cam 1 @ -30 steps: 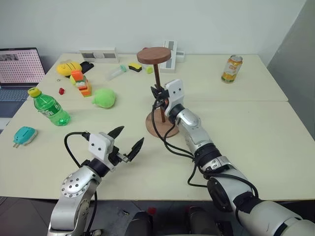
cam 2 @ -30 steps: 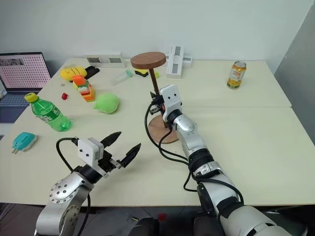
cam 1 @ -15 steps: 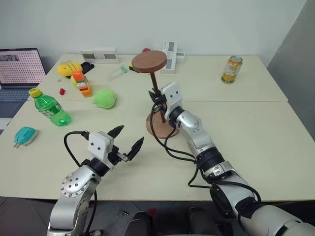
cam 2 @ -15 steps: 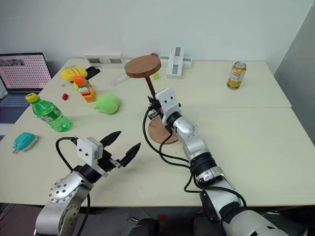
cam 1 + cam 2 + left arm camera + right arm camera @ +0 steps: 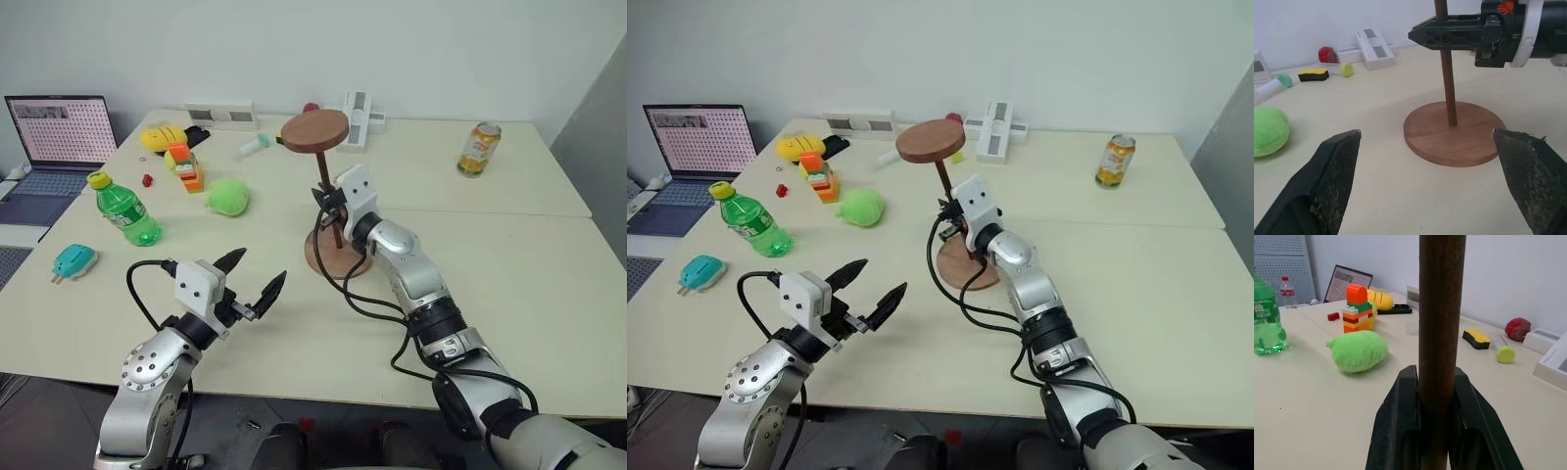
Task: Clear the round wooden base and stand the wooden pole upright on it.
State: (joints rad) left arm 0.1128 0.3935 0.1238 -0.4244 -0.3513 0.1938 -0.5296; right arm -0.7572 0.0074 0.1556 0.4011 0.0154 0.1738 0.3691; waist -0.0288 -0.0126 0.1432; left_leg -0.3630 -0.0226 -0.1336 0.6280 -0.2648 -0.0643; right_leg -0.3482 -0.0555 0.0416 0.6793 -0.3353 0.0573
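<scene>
Left wrist view caught the right gripper (image 5: 1418,35) clamped on the wooden pole (image 5: 1445,73) — its lower end planted near the middle of the round wooden base (image 5: 1454,133), its small disc uppermost. Nearer the table edge, the left gripper (image 5: 258,284) hung with fingers spread — holding nothing.

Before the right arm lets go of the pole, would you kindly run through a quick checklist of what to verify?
1. Right gripper shut on the wooden pole: ok.
2. Pole's lower end on the round wooden base, near its centre: ok.
3. Pole seated in the centre hole: cannot tell.
4. Pole upright: not ok in the head views, it leans slightly with its disc end toward the robot's left.
5. Base cleared of other things: ok.
6. Left gripper open and apart from the base: ok.
</scene>
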